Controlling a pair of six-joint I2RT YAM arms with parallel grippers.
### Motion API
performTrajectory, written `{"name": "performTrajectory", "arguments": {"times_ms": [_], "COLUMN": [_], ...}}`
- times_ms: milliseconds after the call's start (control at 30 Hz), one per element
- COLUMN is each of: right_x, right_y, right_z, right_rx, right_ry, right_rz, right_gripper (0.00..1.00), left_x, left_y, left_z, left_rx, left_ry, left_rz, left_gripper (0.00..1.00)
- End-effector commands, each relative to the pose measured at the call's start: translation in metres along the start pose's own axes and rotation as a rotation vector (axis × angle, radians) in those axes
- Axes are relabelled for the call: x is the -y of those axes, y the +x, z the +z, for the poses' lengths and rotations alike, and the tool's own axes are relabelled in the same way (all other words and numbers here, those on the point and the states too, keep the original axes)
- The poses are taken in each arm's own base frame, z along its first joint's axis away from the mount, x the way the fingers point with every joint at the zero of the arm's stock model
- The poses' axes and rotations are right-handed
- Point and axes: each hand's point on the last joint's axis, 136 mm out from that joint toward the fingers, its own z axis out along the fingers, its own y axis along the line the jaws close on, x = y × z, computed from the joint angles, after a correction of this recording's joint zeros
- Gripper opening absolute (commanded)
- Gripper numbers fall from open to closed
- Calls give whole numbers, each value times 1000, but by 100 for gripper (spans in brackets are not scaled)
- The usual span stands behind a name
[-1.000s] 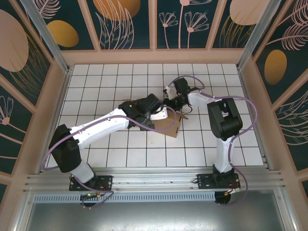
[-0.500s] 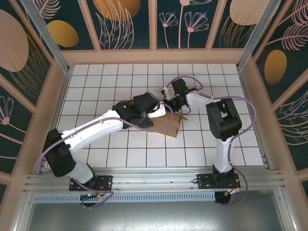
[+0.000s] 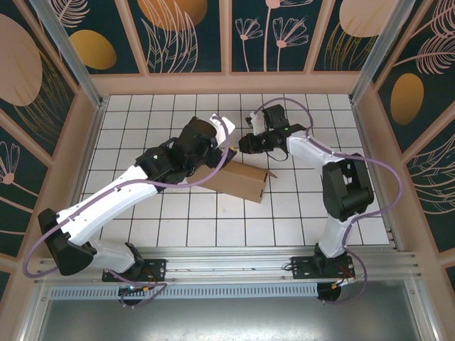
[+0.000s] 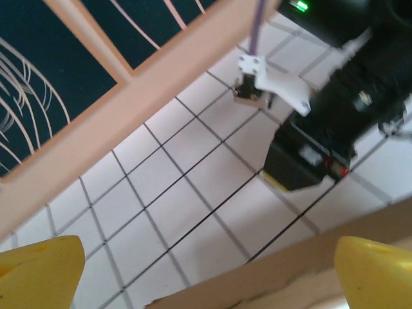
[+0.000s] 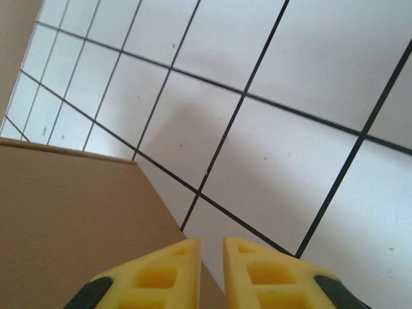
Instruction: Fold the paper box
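Observation:
The paper box lies on the white tiles as a brown cardboard shape with a raised flap at its right end. My left gripper hovers over the box's far left corner, its yellow fingertips wide apart and open, with the cardboard edge just below them. My right gripper hangs just behind the box's far edge. In the right wrist view its yellow fingers are nearly together, shut on nothing, and the box lies to their left. The right gripper also faces the left wrist camera.
A wooden frame with dark patterned panels walls in the tiled floor on three sides. The arm bases sit on an aluminium rail at the near edge. Purple cables loop off both arms.
My left arm has risen, lifting off the box and uncovering most of it. My right gripper has drawn back a little from the box.

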Motion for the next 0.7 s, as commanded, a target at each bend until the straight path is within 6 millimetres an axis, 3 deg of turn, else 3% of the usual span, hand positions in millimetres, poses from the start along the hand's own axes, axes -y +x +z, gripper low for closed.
{"name": "performTrajectory", "arguments": {"times_ms": [0,67,133,300,333,400,667], "right_x": [-4,-6,-9,-18,-20,-23,-31], "right_y": [-16,-20,-24,-27,-26,-23,-9], "right_z": [-22,-32,-41,-60,-62,-64,-63], "right_rx": [100,135,171,226,231,236,224], "right_ry": [40,58,70,74,75,81,85], "right_rz": [-6,-2,-3,-5,-7,-11,-28], "right_gripper": [14,11,8,2,1,1,0], "left_x": [2,11,17,4,2,1,-5], "left_y": [-20,-26,-31,-26,-22,-14,26], "left_z": [12,19,23,25,27,33,57], "left_rx": [87,100,124,200,200,197,142], "left_ry": [34,108,193,281,294,336,291], "left_rz": [-357,-474,-569,-787,-824,-886,-1020], "left_gripper": [99,98,86,17,7,0,0]}}
